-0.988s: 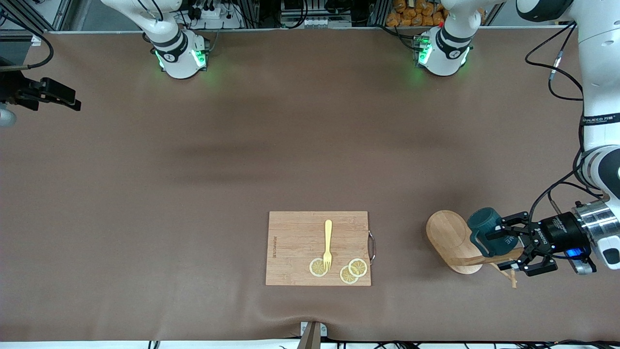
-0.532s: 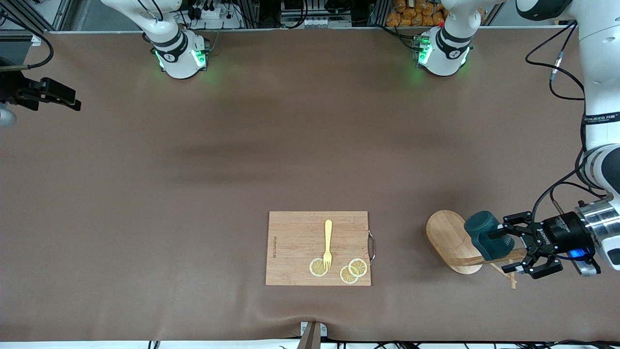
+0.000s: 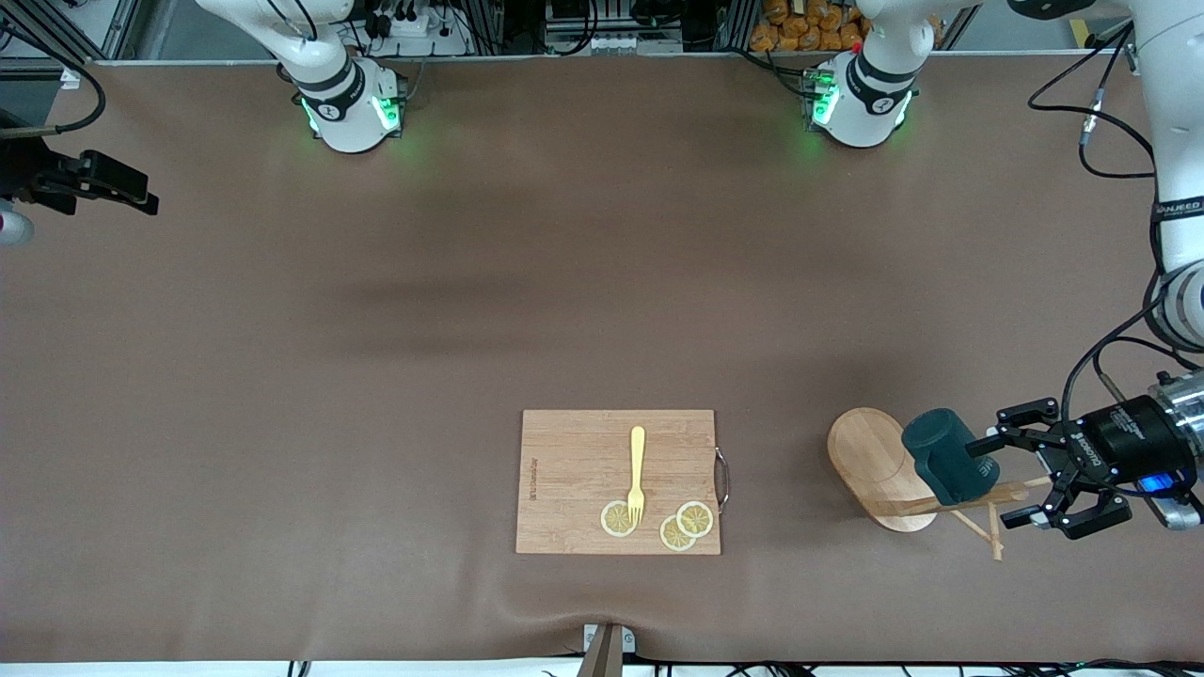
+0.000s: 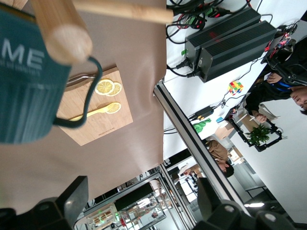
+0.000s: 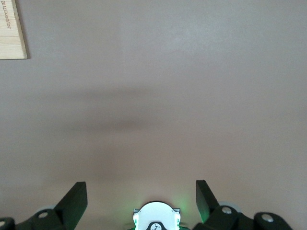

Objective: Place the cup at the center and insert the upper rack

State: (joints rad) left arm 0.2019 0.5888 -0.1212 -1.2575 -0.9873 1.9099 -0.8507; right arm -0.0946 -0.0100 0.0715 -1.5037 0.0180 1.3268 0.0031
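Note:
The upper rack stands upright, its oval base (image 3: pixel 870 465) flat on the table and its post (image 3: pixel 926 508) rising up. The dark teal cup (image 3: pixel 948 456) rests tilted on the post. In the left wrist view the cup (image 4: pixel 24 86) shows white lettering, with its handle loop (image 4: pixel 93 81) beside the post's round end (image 4: pixel 62 36). My left gripper (image 3: pixel 1008 475) is open and empty, just clear of the cup; it also shows in the left wrist view (image 4: pixel 141 201). My right gripper (image 5: pixel 141 201) is open and empty, waiting high over bare table.
A rectangular wooden cutting board (image 3: pixel 574 451) with a yellow fork (image 3: pixel 637 473) and lemon slices (image 3: pixel 685 527) lies near the front camera, mid-table, between the rack and the right arm's end. Its corner shows in the right wrist view (image 5: pixel 12 28).
My left gripper let go of the cup and drew back toward the left arm's end of the table. The cup turned and settled on the rack's post. The right arm has not moved.

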